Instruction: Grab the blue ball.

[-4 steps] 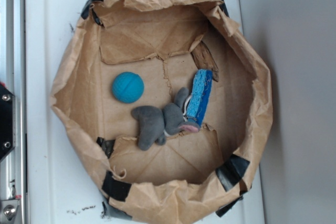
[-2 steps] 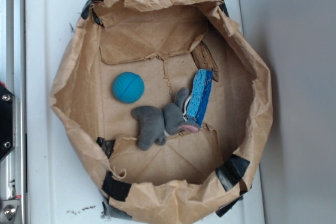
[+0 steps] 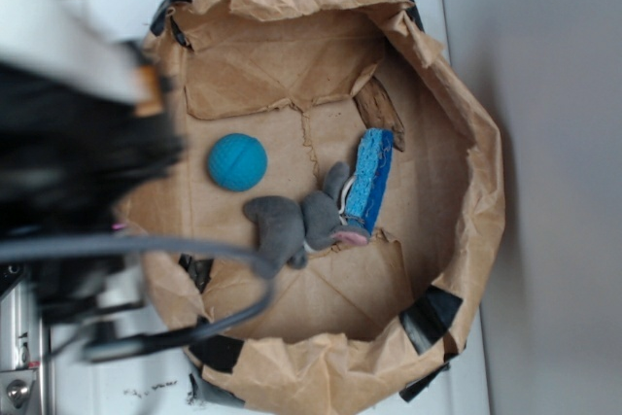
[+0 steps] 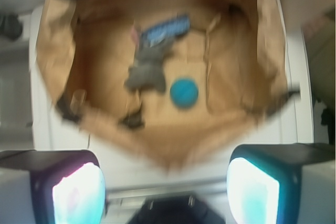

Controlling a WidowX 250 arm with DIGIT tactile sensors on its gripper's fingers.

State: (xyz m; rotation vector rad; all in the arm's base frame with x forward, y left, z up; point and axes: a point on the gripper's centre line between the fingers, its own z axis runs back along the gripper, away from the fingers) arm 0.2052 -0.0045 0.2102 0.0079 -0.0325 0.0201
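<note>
We see the arm (image 3: 78,143), newly swung in beside the paper bag (image 3: 466,172), jaws spread, approaching the untouched blue ball (image 3: 236,161) left of the grey plush (image 3: 292,225).

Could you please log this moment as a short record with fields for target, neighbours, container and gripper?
target: small round teal-blue ribbed ball, lying free on the bin floor
neighbours: grey plush animal touching flat rectangular blue sponge; both apart from ball
container: crumpled brown paper bin on white surface
gripper: gripper open, holding nothing, outside bin rim
</note>
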